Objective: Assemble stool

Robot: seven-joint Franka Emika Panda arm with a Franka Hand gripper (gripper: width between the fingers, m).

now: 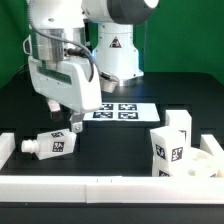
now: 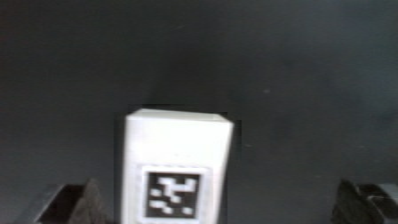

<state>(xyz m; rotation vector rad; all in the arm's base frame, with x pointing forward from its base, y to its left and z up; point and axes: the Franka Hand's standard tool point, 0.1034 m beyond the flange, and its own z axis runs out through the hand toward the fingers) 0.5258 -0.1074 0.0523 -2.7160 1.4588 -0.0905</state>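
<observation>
**Gripper open over loose stool leg – nothing held**

Nearest the exterior camera, a long white front rail (image 1: 100, 186) runs across the black table (image 1: 110, 150). A short left rail (image 1: 6, 146) sits at the exterior view's left edge.

Behind the front rail, a loose leg (image 1: 50, 146) lies on its side on the table, left of centre in the exterior view, with one black-and-white tag facing up. The wrist view shows the same loose leg (image 2: 178, 165) as a white block with the tag on its upper face.

The gripper (image 1: 77, 125) hangs just above the end of that leg that points to the exterior view's right. Its fingers (image 2: 71, 203) are spread wide. In the wrist view one dark finger shows on each side of the leg, with bare table between each finger and the leg. Nothing is held. How high the fingertips are above the leg cannot be told.

At the exterior view's right, just behind the front rail, lies the round seat (image 1: 200, 160). Two upright legs (image 1: 166, 150) with tags stand at it – one closer to the camera, one behind. Whether they are in the seat's sockets cannot be told.

Farther back, near mid-table, the marker board (image 1: 120, 110) lies flat with its four tags up. Behind it stands the arm's white base (image 1: 115, 50), in front of a green backdrop (image 1: 190, 40).
</observation>
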